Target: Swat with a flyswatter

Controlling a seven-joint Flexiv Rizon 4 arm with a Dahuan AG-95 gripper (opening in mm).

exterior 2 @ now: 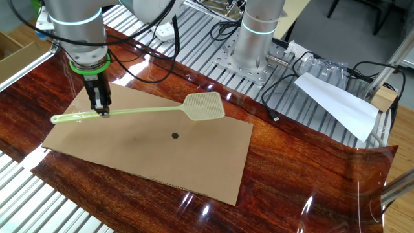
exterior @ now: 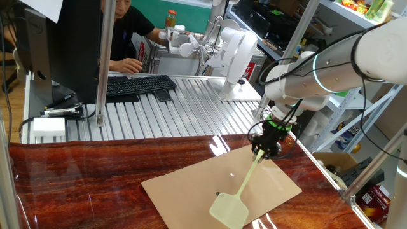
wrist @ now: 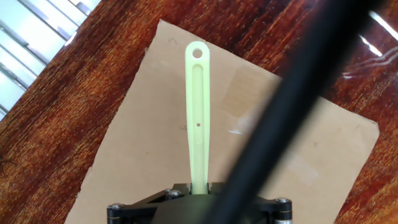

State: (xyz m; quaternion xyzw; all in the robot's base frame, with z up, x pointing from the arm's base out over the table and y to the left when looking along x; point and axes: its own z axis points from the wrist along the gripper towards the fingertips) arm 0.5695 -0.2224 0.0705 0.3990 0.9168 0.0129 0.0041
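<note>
Pale yellow-green plastic, the flyswatter (exterior 2: pixel 142 111) is held level above a tan cardboard sheet (exterior 2: pixel 149 152) that lies on the dark red wood bench (exterior 2: pixel 304 175). The pincer (exterior 2: pixel 101 110) points straight down and is clenched on the thin handle near its free end; a short stub with a hanging hole sticks out past the fingers, seen clearly in the hand view (wrist: pixel 197 112). The mesh head (exterior 2: pixel 204 106) hangs over the far edge of the cardboard, clear of the surface. A small dark spot (exterior 2: pixel 174 135) sits on the cardboard, beside the handle's line and short of the head. A black cable (wrist: pixel 292 106) crosses the hand view, blurred.
</note>
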